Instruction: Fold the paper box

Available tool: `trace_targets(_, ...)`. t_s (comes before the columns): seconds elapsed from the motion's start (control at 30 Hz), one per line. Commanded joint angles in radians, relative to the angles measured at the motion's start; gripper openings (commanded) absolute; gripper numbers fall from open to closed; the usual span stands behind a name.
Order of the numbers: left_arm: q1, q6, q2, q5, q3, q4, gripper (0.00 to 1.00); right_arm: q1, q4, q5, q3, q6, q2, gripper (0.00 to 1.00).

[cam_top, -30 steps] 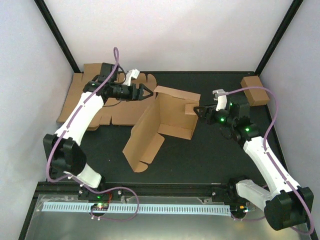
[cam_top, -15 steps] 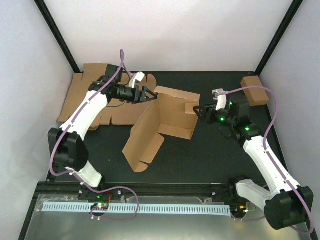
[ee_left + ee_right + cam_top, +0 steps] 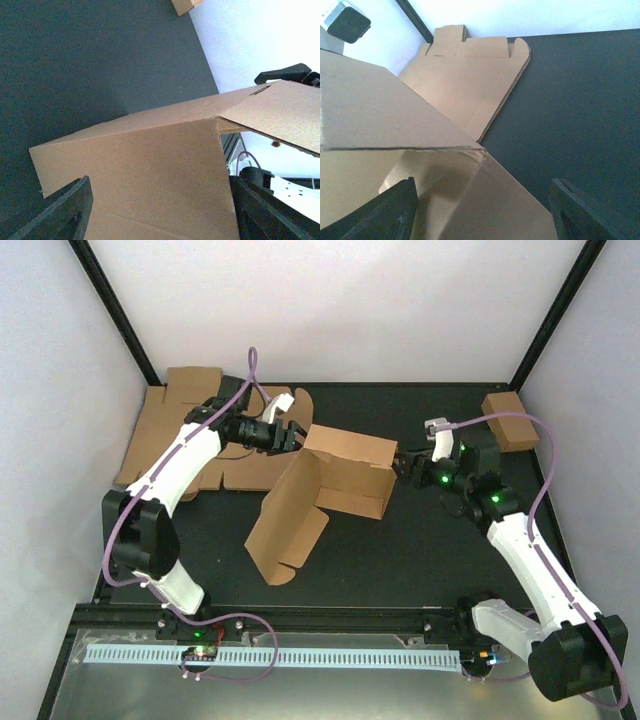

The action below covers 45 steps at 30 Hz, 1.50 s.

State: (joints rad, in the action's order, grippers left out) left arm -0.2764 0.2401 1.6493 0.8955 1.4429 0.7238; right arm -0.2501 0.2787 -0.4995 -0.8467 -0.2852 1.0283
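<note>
The paper box (image 3: 335, 480) stands half-formed mid-table, with one long panel lying out to the front left and a top panel tipped over its far side. My left gripper (image 3: 296, 436) is open at the box's far left corner. In the left wrist view its fingers (image 3: 65, 210) stand wide apart with a cardboard panel (image 3: 150, 165) between them. My right gripper (image 3: 400, 464) is open at the box's right end. In the right wrist view its fingers (image 3: 387, 210) straddle the box's corner (image 3: 470, 190) without closing on it.
Flat cardboard blanks (image 3: 170, 430) lie at the back left, also seen in the right wrist view (image 3: 470, 85). A small closed brown box (image 3: 510, 420) sits at the back right by the wall. Black frame posts line both back sides.
My left gripper has moved right against the box. The upright far panel has tipped forward over the box's right part. The right gripper stayed at the right end.
</note>
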Motion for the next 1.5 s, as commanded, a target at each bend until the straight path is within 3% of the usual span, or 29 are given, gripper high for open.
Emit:
trace_targets(0.0,-0.004,-0.018,-0.003,-0.037,-0.003,0.015,0.78,0.006,0.020,0.004,-0.026,0.018,-0.045,0.76)
trace_targets(0.63,-0.005,0.027,-0.055,-0.027,0.002,-0.021,0.78,0.006,0.146,0.161,-0.097,0.060,-0.229,0.77)
trace_targets(0.8,-0.003,0.030,-0.063,-0.023,0.005,-0.024,0.77,0.006,0.108,0.167,-0.141,0.060,-0.249,0.74)
trace_targets(1.1,-0.003,0.038,-0.094,-0.028,0.006,-0.020,0.78,0.003,0.152,-0.124,-0.431,0.084,0.077,0.73)
trace_targets(1.47,0.005,0.012,-0.181,-0.127,0.082,0.089,0.85,-0.084,0.454,-0.230,-0.795,0.340,0.455,0.74)
